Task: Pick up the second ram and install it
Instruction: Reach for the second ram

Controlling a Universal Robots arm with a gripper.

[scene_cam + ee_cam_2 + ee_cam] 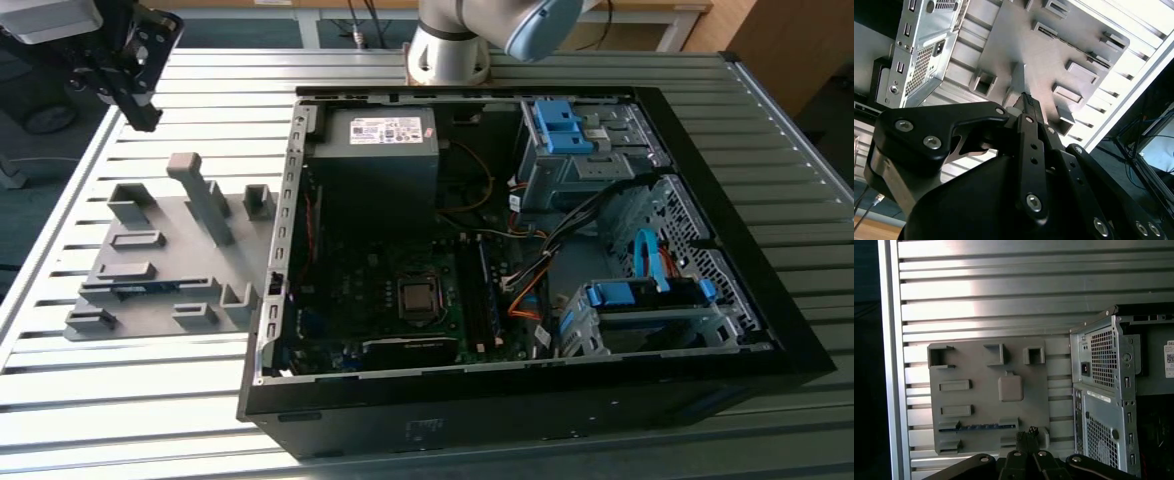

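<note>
Black pincer (pixel 142 116) at the exterior view's upper left, high over the slatted metal worktop (pixel 160 400), fingertips pressed together and gripping nothing. Below it, toward that view's lower left, grey holder (pixel 171 272) flat on the worktop, with raised blocks and slots. Ram (pixel 134 288) on edge in one of those slots, along the holder's near side, well apart from the pincer and untouched. In the first wrist view, ram (pixel 976 427) as a thin blue strip between two blocks of the holder (pixel 989 365). Open case (pixel 534 425) on its side at the exterior view's centre and right, just beside the holder, motherboard (pixel 387 280) exposed inside.
</note>
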